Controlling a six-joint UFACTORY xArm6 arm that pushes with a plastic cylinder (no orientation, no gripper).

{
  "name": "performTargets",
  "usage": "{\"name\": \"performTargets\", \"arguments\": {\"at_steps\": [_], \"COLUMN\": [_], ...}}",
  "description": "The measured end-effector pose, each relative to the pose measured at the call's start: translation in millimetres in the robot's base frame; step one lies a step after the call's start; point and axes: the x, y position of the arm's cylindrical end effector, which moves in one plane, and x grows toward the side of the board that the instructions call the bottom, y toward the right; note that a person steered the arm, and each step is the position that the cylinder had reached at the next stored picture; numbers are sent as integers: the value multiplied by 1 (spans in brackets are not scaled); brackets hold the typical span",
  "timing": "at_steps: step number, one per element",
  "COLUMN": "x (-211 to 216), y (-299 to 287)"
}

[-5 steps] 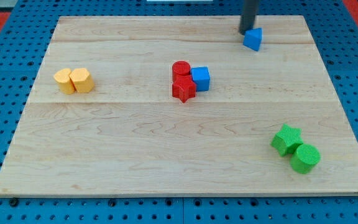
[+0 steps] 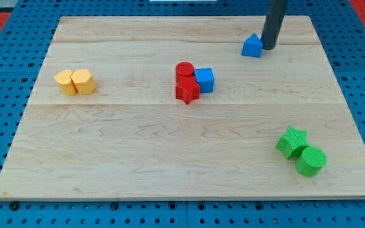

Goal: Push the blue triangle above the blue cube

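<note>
The blue triangle (image 2: 252, 46) lies near the board's top edge, right of centre. My tip (image 2: 268, 47) stands on the board right against the triangle's right side. The blue cube (image 2: 204, 80) sits near the middle of the board, down and to the left of the triangle. It touches a red cylinder (image 2: 184, 70) and a red star-shaped block (image 2: 187, 90) on its left.
Two yellow blocks (image 2: 75, 82) sit side by side at the view's left. A green star-shaped block (image 2: 292, 142) and a green cylinder (image 2: 311, 161) sit together at the lower right. The wooden board (image 2: 138, 158) lies on a blue pegboard.
My tip has moved from the triangle's upper left to its right side. The blue triangle has shifted a little left and down and turned.
</note>
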Motion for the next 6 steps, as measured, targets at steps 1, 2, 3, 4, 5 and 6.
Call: {"name": "performTargets", "arguments": {"at_steps": [1,2,3,4,5,6], "x": [5,-10,-25,-18,-16,10], "y": [-35,-36,-25,-63,-95,-95]}}
